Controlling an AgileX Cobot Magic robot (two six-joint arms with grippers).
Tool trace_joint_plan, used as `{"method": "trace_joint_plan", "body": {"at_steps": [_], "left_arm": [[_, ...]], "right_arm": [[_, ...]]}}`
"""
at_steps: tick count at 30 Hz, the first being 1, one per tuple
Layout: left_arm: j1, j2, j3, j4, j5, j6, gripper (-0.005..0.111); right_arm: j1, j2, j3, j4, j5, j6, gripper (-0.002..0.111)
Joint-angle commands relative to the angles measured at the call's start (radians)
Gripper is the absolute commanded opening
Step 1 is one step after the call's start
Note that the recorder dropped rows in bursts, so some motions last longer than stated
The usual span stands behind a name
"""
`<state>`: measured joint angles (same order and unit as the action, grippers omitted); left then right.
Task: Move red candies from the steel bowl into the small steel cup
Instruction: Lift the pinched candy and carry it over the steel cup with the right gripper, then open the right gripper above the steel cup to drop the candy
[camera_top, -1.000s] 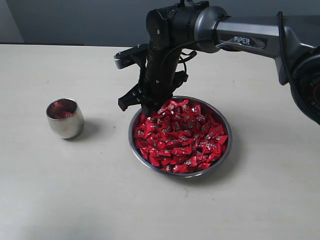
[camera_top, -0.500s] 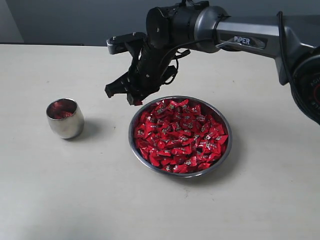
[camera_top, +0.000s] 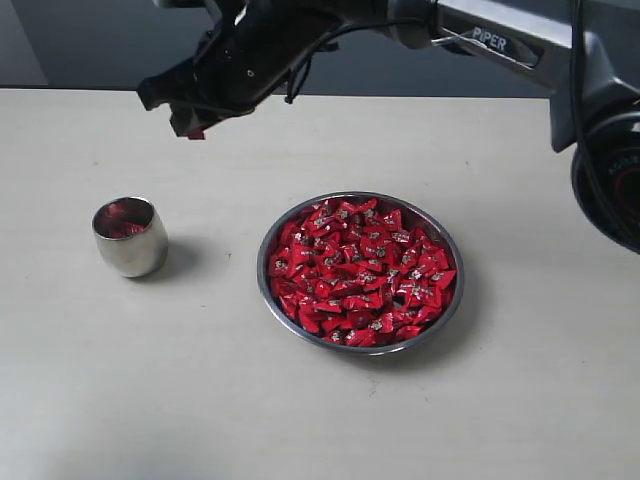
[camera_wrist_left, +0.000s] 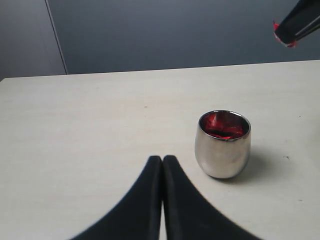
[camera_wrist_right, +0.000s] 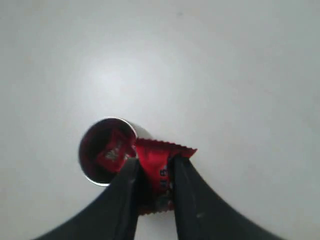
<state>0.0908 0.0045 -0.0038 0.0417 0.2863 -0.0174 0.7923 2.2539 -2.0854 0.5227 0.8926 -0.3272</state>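
1. The right gripper pinches one red candy in its jaws. The wrapper runs lengthwise along them, a crimped end poking past the tips.
2. It hangs above the table on the cup side, well apart from the bowl heaped with candies.
3. The right wrist view looks straight down into the cup, where a wrapped candy lies inside.
4. The left gripper, seen only by its own camera, is pressed together well away from the cup.
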Motion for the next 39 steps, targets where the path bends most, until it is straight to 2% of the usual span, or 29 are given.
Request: {"method": "trace_joint_plan", "body": {"at_steps": [1,7,12,19,39], "left_arm": [[-0.008,-0.004,0.004,0.001,-0.002,-0.003,0.0],[-0.008,-0.004,0.004,0.001,-0.002,-0.003,0.0],[-0.008,-0.004,0.004,0.001,-0.002,-0.003,0.0],[-0.008,-0.004,0.004,0.001,-0.002,-0.003,0.0],[-0.008,-0.004,0.004,0.001,-0.002,-0.003,0.0]], "right_arm": [[0.019,0.08,-0.148,0.03,0.089,-0.036,-0.001],[0.059,0.192,-0.335,0.013,0.176,-0.01,-0.001],[0.093,0.254,-0.404,0.011,0.183,0.014,-0.001],[0.126,0.288,-0.414,-0.003,0.175,0.014,-0.001],[0.128,0.343,-0.414,0.0,0.173,0.004,-0.001]]}}
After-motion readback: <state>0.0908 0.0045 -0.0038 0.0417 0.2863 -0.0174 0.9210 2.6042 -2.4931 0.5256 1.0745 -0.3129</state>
